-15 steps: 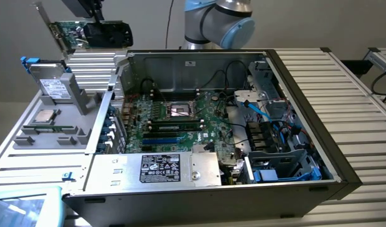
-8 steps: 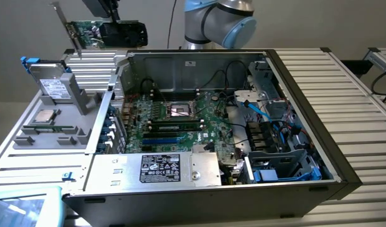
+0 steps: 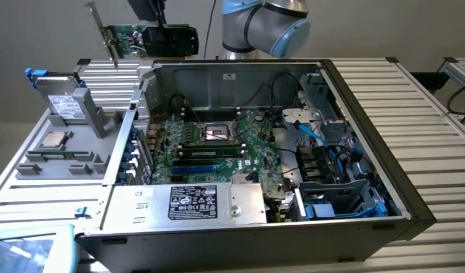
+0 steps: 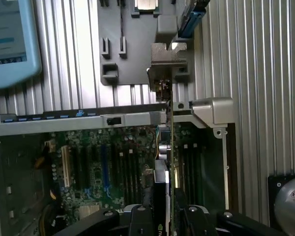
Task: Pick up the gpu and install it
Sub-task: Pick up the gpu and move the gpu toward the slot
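Gpu (image 3: pixel 152 40) clamped in tool (image 3: pixel 157 20), held above far wall of case (image 3: pixel 217 85). Judged light, stiff, fragile; best gripped at board edge, contacts left untouched.

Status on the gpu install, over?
Gripper shut on gpu. Held aloft over case rim, not seated. Black cables lie across motherboard.

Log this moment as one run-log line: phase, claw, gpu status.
phase: gpu held aloft | claw: shut on gpu | gpu: in air above open computer case, not seated on motherboard
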{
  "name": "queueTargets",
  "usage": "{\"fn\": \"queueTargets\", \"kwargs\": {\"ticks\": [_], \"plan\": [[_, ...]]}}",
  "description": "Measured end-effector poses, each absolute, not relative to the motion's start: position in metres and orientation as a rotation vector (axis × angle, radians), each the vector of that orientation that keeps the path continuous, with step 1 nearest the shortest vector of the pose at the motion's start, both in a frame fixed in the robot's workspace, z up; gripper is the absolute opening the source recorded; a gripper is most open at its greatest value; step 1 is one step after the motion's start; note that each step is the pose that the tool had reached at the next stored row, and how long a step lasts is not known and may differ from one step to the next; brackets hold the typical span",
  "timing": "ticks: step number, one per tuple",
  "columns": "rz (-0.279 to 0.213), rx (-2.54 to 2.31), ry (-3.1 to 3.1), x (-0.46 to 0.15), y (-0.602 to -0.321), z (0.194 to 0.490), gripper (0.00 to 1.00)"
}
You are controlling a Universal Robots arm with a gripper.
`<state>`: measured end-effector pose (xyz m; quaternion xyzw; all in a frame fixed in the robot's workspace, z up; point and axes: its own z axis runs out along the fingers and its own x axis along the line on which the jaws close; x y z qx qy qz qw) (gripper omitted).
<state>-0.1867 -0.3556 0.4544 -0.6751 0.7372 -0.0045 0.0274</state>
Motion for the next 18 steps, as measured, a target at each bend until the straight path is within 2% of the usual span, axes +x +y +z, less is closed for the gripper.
{"fn": "queueTargets", "kwargs": {"ticks": [11,18], "plan": [[-0.013,-2.085,2.276,-0.137,-0.358,0.453,0.27],[-0.013,-2.084,2.276,-0.125,-0.375,0.447,0.27]]}}
